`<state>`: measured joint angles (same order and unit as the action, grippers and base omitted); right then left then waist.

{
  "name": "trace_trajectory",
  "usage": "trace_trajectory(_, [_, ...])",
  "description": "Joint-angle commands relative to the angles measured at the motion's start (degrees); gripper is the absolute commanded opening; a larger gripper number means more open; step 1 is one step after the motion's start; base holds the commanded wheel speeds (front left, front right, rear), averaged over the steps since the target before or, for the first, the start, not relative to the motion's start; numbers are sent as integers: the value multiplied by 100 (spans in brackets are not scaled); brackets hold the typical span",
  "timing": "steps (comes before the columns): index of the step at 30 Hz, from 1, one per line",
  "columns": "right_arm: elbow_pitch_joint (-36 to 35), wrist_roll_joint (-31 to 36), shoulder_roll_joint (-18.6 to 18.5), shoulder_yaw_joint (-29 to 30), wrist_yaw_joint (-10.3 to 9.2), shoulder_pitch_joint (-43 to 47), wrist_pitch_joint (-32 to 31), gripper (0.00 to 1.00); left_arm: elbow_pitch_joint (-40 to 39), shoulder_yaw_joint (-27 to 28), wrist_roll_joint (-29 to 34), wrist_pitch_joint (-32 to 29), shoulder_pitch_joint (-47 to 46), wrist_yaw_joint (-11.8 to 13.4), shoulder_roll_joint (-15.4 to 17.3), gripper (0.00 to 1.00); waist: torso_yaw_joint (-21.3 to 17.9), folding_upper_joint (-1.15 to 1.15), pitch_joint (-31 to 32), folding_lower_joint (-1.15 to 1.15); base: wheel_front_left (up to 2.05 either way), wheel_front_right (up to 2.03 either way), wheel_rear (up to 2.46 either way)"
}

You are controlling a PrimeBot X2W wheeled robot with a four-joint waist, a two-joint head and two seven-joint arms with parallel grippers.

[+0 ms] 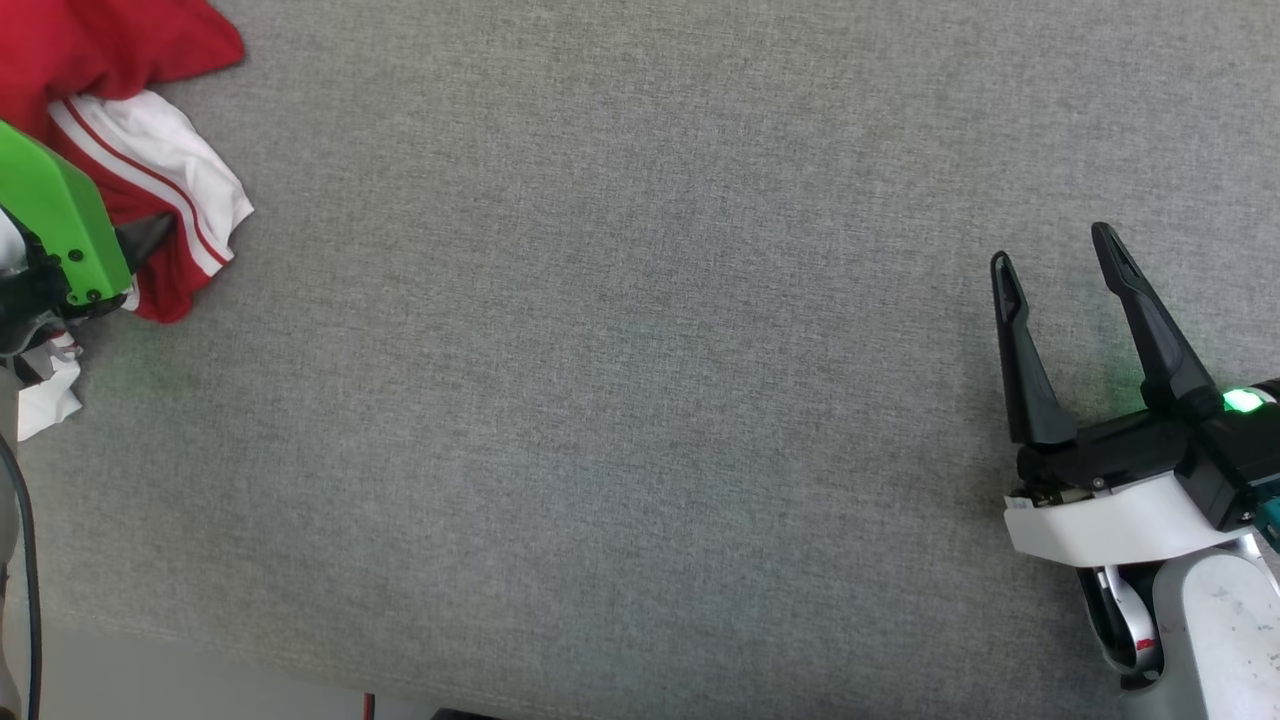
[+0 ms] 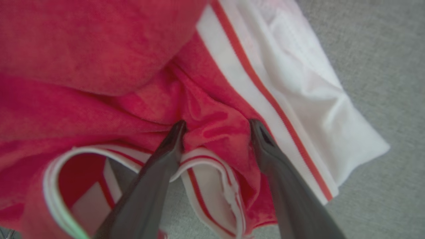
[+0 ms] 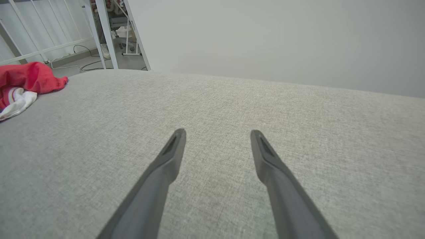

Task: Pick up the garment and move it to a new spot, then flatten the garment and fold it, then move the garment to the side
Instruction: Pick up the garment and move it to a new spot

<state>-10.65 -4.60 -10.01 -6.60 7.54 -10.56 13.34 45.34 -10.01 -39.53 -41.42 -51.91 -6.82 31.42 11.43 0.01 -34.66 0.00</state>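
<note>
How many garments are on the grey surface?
1: the garment, crumpled at the far left of the grey surface, under the left gripper. Others could lie beyond the head view's edge.

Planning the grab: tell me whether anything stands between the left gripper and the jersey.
Nothing visible does. The left gripper stands open right at the jersey, a red fold of it bunched between the two fingers.
</note>
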Motion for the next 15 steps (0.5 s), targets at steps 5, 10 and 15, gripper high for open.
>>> trace_trajectory(5, [27, 73, 7, 14, -5, -68, 0, 100, 101, -17, -238, 188, 347, -16, -335, 0, 33, -1, 112, 0, 0, 0, 0])
trace_trajectory(10, [233, 53, 33, 46, -5, -31, 39, 100, -82, 56, -251, 730, 439, -24, -382, 0, 67, -1, 501, 0, 0, 0, 0])
trace_trajectory(15, [582, 29, 87, 140, -5, 78, 101, 100, -552, 14, -81, 1678, 569, -46, -335, 0, 44, -1, 1106, 0, 0, 0, 0])
